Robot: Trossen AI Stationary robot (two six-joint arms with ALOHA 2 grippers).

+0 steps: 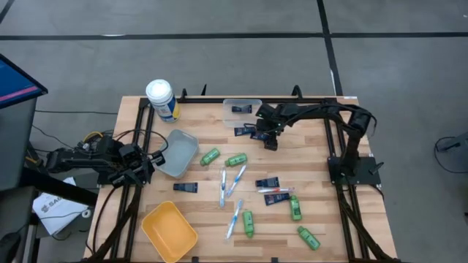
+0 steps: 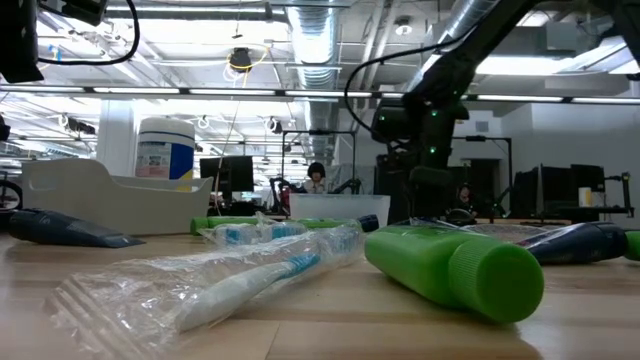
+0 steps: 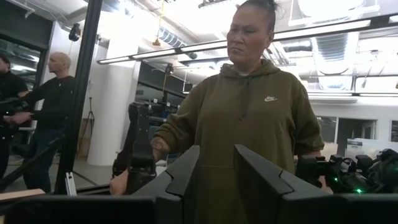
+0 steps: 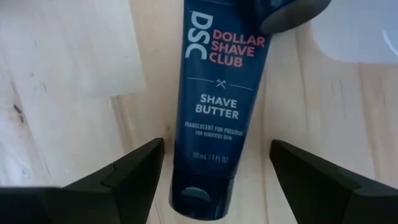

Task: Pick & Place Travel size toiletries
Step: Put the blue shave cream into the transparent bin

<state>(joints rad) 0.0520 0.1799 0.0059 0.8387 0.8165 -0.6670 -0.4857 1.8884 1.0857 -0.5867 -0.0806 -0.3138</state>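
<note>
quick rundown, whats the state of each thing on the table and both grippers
right gripper: open, straddling a navy tube
navy tube: lying flat on the table, not gripped
clear bin: one navy tube inside
grey bin: tilted, nothing seen inside
yellow bin: empty
white canister: upright, lid on
green bottles: lying on their sides
left gripper: parked at the table's left edge, holding nothing

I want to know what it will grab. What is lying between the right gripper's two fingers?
A dark navy tube lies on the table between the open fingers of the right gripper, untouched. The right wrist view shows it.
</note>
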